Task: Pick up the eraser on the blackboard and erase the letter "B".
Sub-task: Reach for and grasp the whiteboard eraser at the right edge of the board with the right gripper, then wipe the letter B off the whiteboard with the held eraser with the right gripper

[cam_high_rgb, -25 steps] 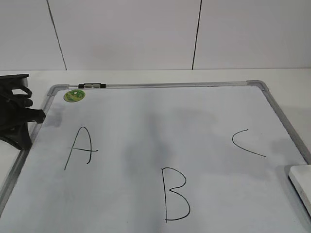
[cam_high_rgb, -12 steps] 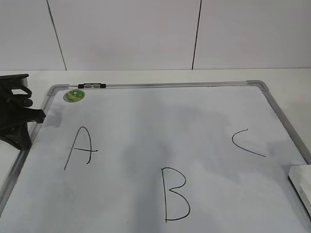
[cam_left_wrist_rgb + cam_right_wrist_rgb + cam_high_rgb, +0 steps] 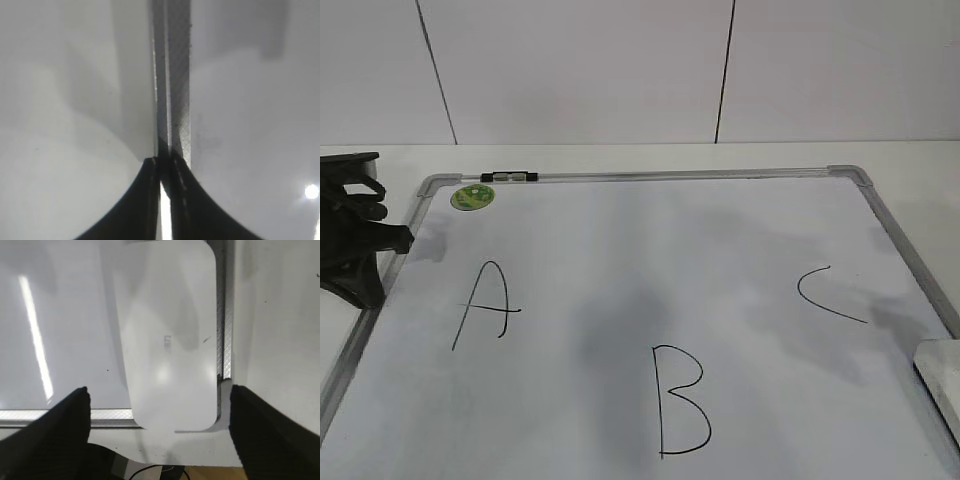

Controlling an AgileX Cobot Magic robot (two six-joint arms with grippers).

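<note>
While our right gripper [image 3: 159, 405] hangs with black fingers spread wide, the glossy white oblong eraser [image 3: 167, 335] lies centred between them. It rests unheld in the silver-framed white blackboard's [image 3: 227, 340] corner.

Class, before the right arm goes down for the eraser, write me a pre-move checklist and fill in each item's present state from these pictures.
1. Right gripper open, its fingers spread wider than the eraser: ok.
2. Eraser centred between the fingers: ok.
3. Eraser lying flat in the corner of the blackboard, against its frame: ok.
4. Letter "B" still complete, nothing covering it: ok.
5. Left gripper shut, parked over the board's left frame, away from the B: ok.
6. Height of fingers above the eraser: cannot tell.
</note>
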